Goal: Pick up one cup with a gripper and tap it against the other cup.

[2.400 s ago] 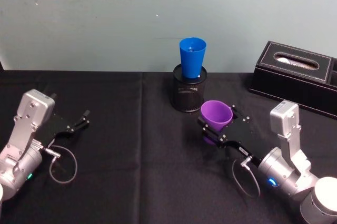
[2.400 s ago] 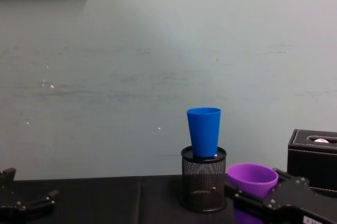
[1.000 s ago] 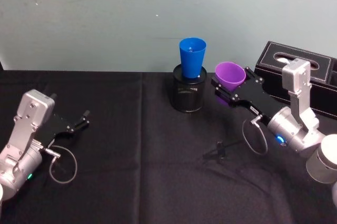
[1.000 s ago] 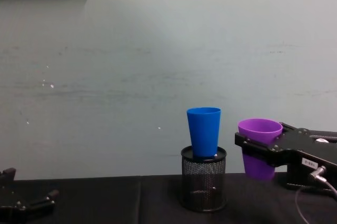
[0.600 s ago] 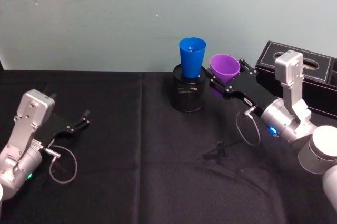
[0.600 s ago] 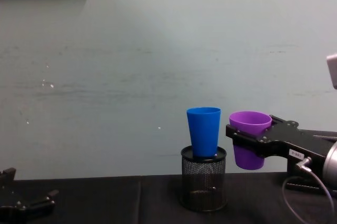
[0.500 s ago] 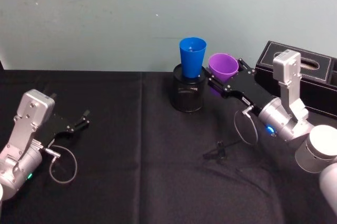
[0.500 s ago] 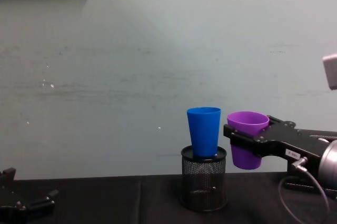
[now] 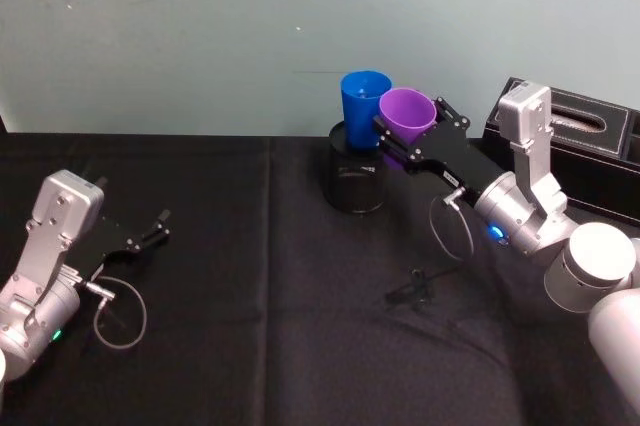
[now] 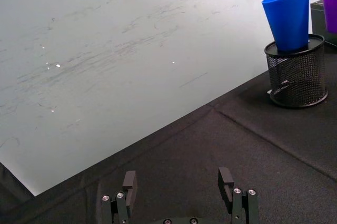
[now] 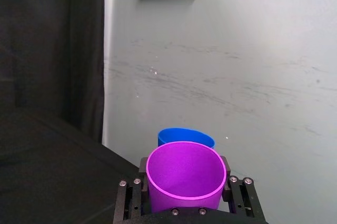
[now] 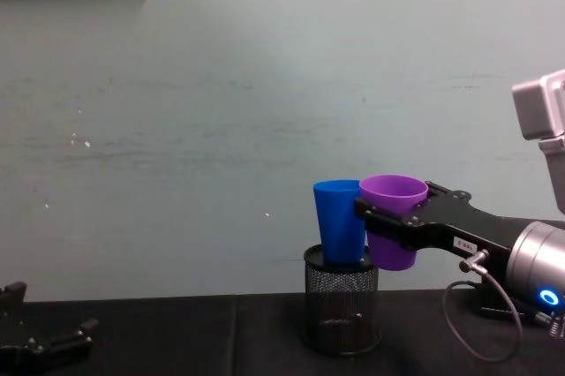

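**Q:** Head view: what is the right gripper (image 9: 405, 124) carrying, and where?

**A:** Its flat black plated fingers are clamping the purple cup (image 9: 407, 111) from both sides. They are holding it in the air near the table's (image 9: 250, 296) far edge, about midway along that edge. The cup is a smooth plastic tumbler, tapering from a wide round rim to a narrower base.

**Q:** Which way is its long axis running?

**A:** It is standing close to vertical with the mouth facing up. The blue cup (image 9: 360, 101) is a taller, smooth, tapered tumbler. It is sitting base-down on top of a black wire-mesh pen holder (image 9: 355, 181), also with its mouth facing up. In the chest view the purple cup's wall is overlapping the blue cup's right side at rim height, and the two appear to be touching.

**Q:** And the other arm?

**A:** The left gripper (image 10: 177, 184) is resting low over the black cloth near the table's left edge. Its jaws are standing apart with nothing between them.
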{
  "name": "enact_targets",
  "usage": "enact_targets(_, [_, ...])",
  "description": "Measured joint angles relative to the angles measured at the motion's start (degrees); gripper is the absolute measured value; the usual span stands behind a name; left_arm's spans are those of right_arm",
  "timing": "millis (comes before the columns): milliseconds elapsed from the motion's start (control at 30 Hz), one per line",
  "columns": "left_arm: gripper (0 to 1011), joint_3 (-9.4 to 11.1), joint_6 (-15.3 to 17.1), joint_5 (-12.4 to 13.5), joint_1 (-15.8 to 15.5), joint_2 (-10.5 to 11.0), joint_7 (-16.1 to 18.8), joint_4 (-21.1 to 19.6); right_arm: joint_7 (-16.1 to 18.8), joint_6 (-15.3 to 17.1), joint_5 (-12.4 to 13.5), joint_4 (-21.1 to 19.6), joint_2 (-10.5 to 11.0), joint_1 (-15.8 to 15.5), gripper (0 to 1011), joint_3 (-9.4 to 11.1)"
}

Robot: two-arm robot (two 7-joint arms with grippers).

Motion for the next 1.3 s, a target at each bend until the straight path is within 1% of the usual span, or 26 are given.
enact_targets(233, [1011,0.00,0.00,0.00,0.00,0.00,0.00,0.00,0.93,-0.92,-0.35,1.73,-0.42,1.37,747,-0.14])
enact_targets(400, [1011,0.00,0.00,0.00,0.00,0.00,0.00,0.00,2.07,-2.27,-0.36,4.17,-0.94,2.80,746,-0.12])
enact_targets(733, [1011,0.00,0.00,0.00,0.00,0.00,0.00,0.00,3.58,-4.02,-0.08,7.06,-1.58,4.34,747,0.18])
enact_targets(933, [1012,0.00,0.00,0.00,0.00,0.00,0.00,0.00,5.01,-5.87,0.07,9.98,-2.16,6.04,747,0.37])
enact_targets(1033, [1011,0.00,0.00,0.00,0.00,0.00,0.00,0.00,5.38,-6.36,0.12,10.93,-2.40,6.58,747,0.46])
enact_targets(1300, [1011,0.00,0.00,0.00,0.00,0.00,0.00,0.00,6.75,-8.16,0.11,15.17,-3.26,8.88,746,0.84])
